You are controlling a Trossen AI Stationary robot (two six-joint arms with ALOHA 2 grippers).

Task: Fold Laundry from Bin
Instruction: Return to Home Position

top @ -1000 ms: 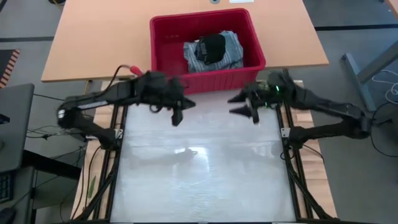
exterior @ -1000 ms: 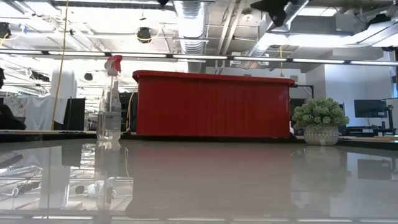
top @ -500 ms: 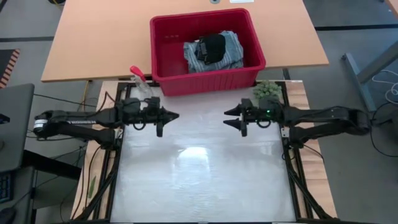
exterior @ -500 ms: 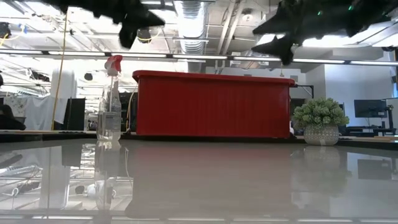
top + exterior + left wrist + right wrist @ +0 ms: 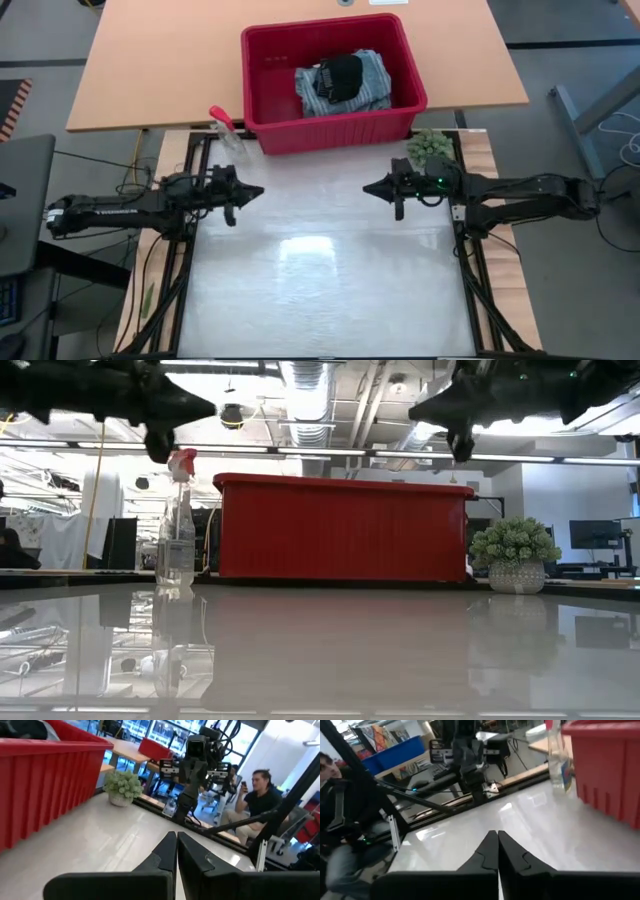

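Your left end effector hangs high above the left edge of the white bench, its two fingers pressed together on nothing. The right end effector mirrors it over the right edge, also pressed together and empty. The two tips point at each other, well apart.

The laundry lies piled inside the bin, the small black piece on top of the striped shirt. The bin stands on the wooden bench beyond both arms, so judge the garment work finished. What is left is parking the arms.

- Draw each arm straight back along its own side; nothing needs you to cross the middle.
- On the left, mind the spray bottle, which stands near the bin's corner, just beyond that arm.
- On the right, the small green plant sits near the wrist; retract away from it, not across it.
- Leave the fingers together and move slowly. Touch neither the bin nor the bench surface.
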